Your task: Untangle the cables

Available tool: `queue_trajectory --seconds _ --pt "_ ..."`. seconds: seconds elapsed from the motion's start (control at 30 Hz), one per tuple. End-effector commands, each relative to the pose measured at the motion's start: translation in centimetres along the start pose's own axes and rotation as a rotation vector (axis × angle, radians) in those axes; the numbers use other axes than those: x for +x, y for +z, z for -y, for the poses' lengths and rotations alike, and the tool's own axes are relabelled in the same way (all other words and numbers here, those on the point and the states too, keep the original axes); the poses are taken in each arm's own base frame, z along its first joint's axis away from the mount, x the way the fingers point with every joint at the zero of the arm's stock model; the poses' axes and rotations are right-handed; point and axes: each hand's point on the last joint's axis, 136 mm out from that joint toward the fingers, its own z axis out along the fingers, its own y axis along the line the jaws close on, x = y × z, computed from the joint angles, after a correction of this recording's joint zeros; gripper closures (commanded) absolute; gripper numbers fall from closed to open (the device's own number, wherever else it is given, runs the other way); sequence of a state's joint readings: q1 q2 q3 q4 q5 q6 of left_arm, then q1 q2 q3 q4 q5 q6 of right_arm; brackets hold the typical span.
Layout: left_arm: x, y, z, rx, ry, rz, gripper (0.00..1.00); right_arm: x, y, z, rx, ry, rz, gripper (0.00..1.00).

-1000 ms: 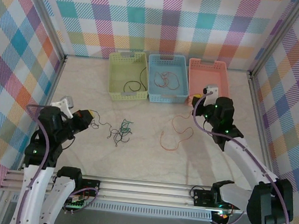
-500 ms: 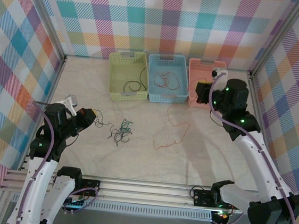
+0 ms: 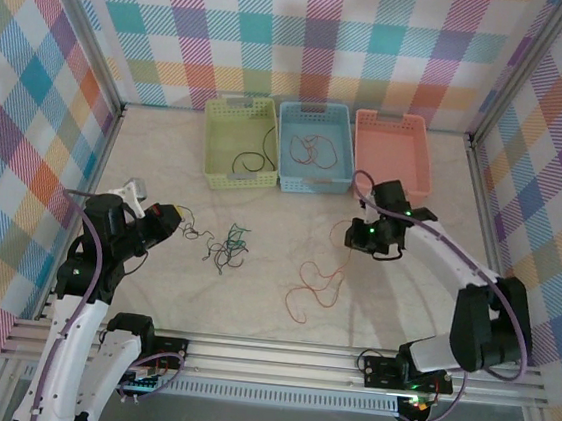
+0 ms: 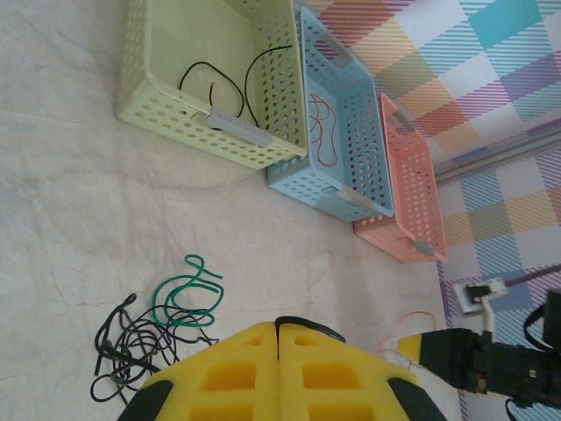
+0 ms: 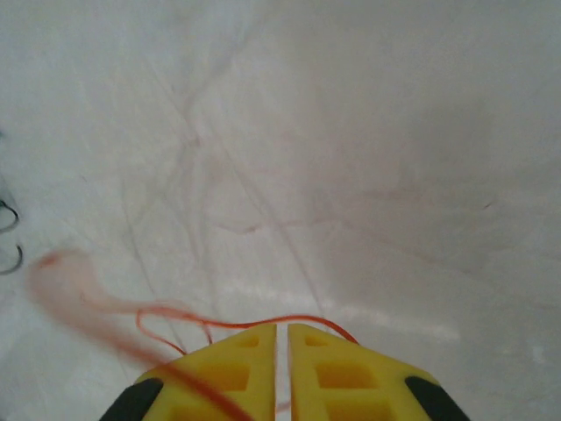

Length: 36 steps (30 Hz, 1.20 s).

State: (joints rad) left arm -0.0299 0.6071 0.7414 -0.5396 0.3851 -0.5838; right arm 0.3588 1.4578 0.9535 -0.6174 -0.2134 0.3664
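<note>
Your right arm swings down from the pink basket [image 3: 393, 147] to mid-table, and the loose red cable [image 5: 263, 322] comes with it; your left arm hardly shifts.

Count from overhead: two grippers, three baskets in a row at 12 o'clock on the table [image 3: 166, 158]. They are the green basket [image 3: 236, 178], the blue basket [image 3: 312, 182] and the pink one. One black cable [image 3: 256, 161] sits in the green basket and red wire [image 3: 312, 152] in the blue. One tangle [image 3: 229, 246] of green and black strands lies at 9 o'clock of centre; you can't count the black strands. The loose red cable lies at 7 o'clock of the right gripper [image 5: 282, 333].

The left gripper [image 4: 277, 326] has its pads pressed together with a black cable between them. It sits at 9 o'clock of the tangle, near but apart.

On the right gripper the pads stand a thin slit apart. Red cable runs across the tips and a blurred strand crosses the left pad; you can't tell if it's pinched.

The left wrist view separates one green cable [image 4: 200, 282] at 1 o'clock of the black strands, which overhead blurs together. The right wrist view gives you the slit, which is too small to see overhead.
</note>
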Motion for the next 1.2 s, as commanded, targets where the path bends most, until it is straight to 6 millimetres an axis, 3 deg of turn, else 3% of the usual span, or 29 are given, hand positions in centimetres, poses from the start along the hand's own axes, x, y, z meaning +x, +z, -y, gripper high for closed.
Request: queue_trajectory --seconds 0.0,0.17,0.47,0.77,1.17 --pt "0.0 -0.1 0.7 0.034 0.027 0.000 1.00 2.1 0.1 -1.4 -0.016 0.012 -0.129 0.83" --pt "0.1 -0.1 0.6 0.035 0.028 -0.001 1.00 4.1 0.8 -2.3 -0.019 0.008 -0.208 0.76" --pt "0.2 -0.2 0.6 0.038 0.030 0.000 1.00 7.0 3.2 -3.6 0.013 -0.047 -0.298 0.47" --pt "0.2 -0.2 0.6 0.038 0.033 0.000 1.00 9.0 3.5 -4.1 0.076 -0.132 -0.357 0.45" --pt "0.3 -0.3 0.6 0.037 0.036 0.002 1.00 9.4 3.4 -3.5 0.211 -0.168 -0.392 0.42"
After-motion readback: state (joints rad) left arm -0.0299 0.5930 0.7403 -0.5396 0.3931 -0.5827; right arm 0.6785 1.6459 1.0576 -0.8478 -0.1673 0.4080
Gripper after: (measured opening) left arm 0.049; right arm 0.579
